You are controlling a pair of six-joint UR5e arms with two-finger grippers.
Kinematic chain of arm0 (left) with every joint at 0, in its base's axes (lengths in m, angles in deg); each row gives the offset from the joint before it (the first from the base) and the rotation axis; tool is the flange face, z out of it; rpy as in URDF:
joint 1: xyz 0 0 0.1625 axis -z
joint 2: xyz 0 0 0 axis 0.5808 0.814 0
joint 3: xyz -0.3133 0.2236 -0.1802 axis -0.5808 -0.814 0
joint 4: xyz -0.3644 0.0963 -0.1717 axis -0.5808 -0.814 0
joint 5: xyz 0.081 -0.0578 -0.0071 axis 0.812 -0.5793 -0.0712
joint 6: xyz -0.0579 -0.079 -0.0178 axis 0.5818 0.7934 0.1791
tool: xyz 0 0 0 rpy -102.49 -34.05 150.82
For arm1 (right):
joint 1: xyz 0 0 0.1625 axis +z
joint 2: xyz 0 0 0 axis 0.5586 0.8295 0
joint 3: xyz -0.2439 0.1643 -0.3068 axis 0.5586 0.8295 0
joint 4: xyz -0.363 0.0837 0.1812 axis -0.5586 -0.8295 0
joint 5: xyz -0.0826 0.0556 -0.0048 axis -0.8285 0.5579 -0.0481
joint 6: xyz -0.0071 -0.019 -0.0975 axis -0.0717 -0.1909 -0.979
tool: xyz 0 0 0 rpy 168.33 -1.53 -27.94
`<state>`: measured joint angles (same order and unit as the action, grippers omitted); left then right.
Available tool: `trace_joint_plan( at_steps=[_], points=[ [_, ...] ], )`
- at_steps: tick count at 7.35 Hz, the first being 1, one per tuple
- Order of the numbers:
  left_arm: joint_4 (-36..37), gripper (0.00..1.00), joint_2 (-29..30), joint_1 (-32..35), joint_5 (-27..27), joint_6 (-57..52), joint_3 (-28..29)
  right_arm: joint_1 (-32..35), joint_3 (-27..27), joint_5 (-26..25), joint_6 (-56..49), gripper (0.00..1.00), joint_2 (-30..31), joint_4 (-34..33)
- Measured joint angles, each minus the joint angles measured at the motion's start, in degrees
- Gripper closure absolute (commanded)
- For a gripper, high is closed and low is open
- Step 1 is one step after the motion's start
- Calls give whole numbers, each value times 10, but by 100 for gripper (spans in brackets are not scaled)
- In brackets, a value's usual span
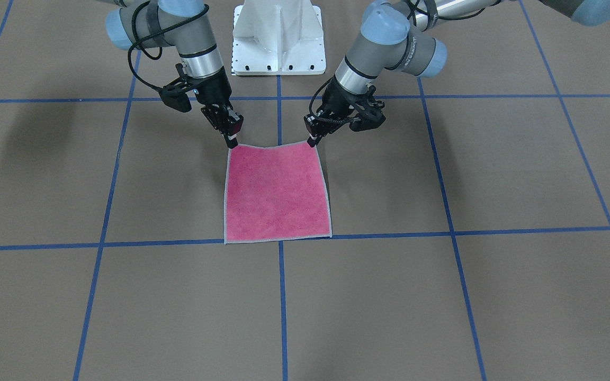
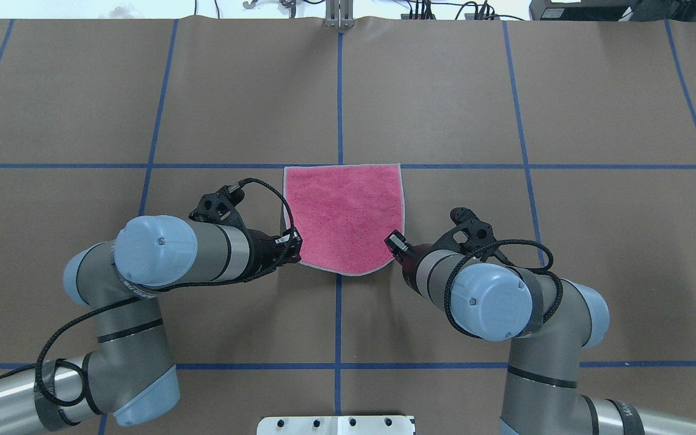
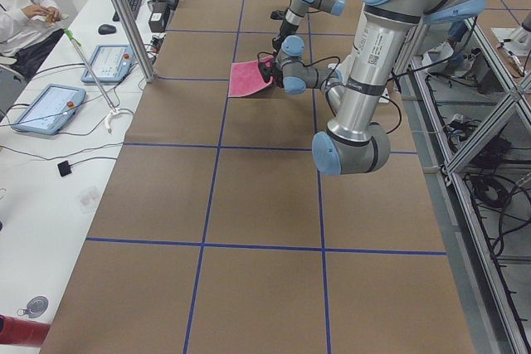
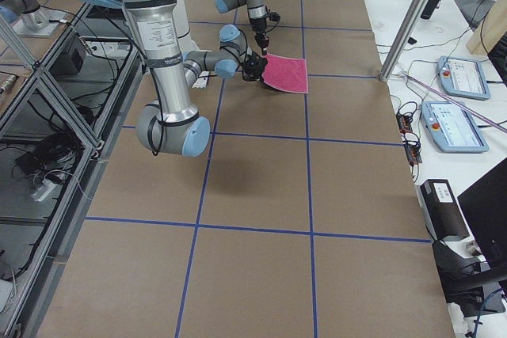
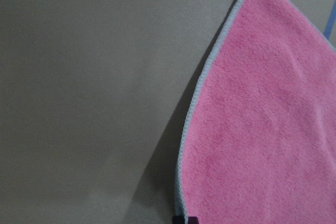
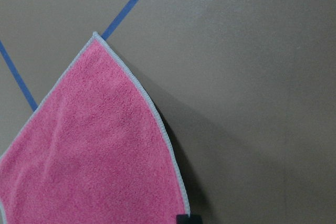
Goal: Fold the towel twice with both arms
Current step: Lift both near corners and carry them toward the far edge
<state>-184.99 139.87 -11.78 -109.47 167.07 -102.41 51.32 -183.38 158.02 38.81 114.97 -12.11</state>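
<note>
towel [image 1: 277, 193]: pink face up, far edge on table [image 1: 125, 307] | left gripper [image 1: 313, 142]: pinching near-left corner, held clear of the table | right gripper [image 1: 232, 142]: pinching near-right corner, held clear of the table

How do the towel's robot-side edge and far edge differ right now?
The robot-side edge is raised at its corners; the far edge lies flat on the table. The robot-side edge bows in a curve between the left gripper and right gripper, which pinch its corners. The far edge runs straight along a blue tape line, with no gripper on it. Both carry the pink towel's light grey stitching.
</note>
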Motion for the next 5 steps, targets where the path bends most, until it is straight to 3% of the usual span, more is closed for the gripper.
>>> trace_joint_plan(
  at_steps=[2, 5],
  points=[
    [2, 100, -18, 8, -14, -3, -35, 0, -37, 2, -2, 100, -1, -37],
    [3, 100, -21, 22, -14, -29, -27, 15, -36, 3, -12, 100, -5, -48]
  ],
)
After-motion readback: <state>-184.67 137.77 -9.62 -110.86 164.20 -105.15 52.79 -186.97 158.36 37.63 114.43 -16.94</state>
